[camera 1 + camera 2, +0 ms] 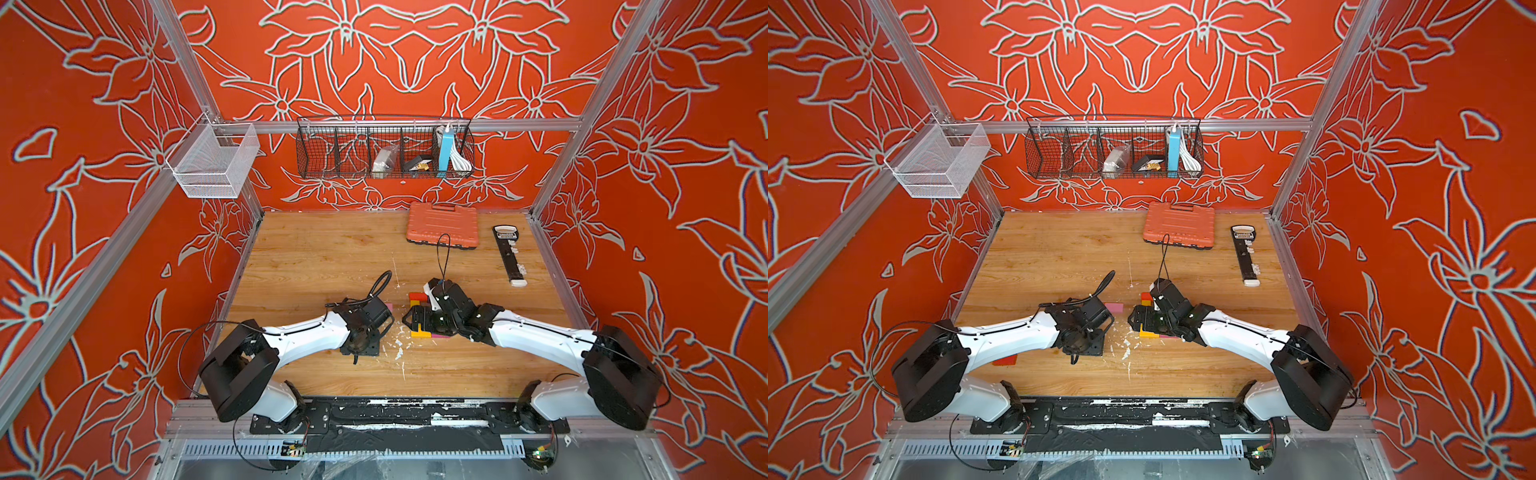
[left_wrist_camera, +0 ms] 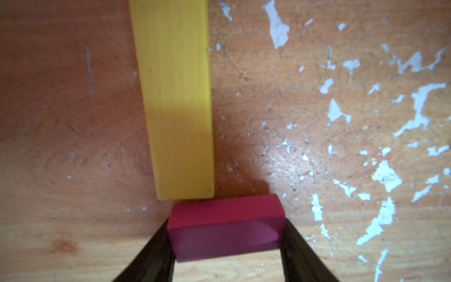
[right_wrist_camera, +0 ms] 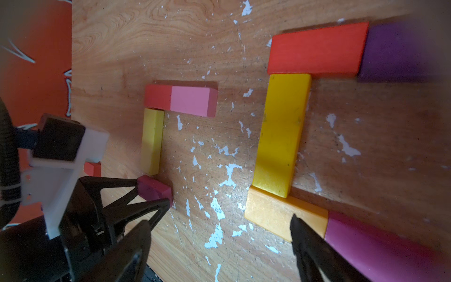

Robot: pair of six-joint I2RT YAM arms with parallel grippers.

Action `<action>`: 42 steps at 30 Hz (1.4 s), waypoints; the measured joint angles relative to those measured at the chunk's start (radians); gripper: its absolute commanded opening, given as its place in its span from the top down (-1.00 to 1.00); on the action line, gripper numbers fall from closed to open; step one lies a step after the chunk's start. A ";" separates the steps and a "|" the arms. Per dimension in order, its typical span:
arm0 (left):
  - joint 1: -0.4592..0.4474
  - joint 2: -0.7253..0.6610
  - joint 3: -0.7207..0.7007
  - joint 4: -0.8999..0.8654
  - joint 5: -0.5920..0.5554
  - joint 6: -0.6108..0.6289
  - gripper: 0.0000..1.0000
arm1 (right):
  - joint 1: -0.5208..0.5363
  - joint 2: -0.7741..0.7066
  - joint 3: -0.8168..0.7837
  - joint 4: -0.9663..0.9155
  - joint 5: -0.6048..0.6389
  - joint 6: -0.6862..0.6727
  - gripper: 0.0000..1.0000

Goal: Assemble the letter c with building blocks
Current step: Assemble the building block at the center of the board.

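The magenta block (image 2: 225, 214), clamped in the left gripper's (image 2: 226, 234) jaws mid-table, lies crosswise at one end of a yellow bar (image 2: 175, 97). Only the right wrist view shows the bar's other end, where a pink block (image 3: 190, 101) lies crosswise, pointing the same way. Bare table (image 3: 219, 73) separates them from a second yellow bar (image 3: 280, 134) capped by a red block (image 3: 317, 48) and an orange block (image 3: 268, 212). The right gripper (image 3: 219, 219) hangs there, jaws wide apart and empty, hiding most blocks in both top views.
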 measured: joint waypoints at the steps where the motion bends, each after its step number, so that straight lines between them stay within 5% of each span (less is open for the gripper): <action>1: 0.000 0.000 0.000 0.000 0.000 0.000 -0.22 | 0.001 0.003 0.000 0.002 0.002 0.000 -0.83; 14: 0.016 0.000 -0.003 0.005 0.014 0.011 -0.24 | 0.002 0.012 0.000 0.006 0.005 0.000 -0.83; 28: 0.029 0.003 -0.015 0.018 0.017 0.024 -0.65 | 0.005 0.016 0.000 0.006 0.007 -0.001 -0.83; 42: 0.035 -0.012 -0.018 -0.008 0.017 0.021 -0.56 | 0.006 0.016 0.000 0.006 0.007 -0.001 -0.84</action>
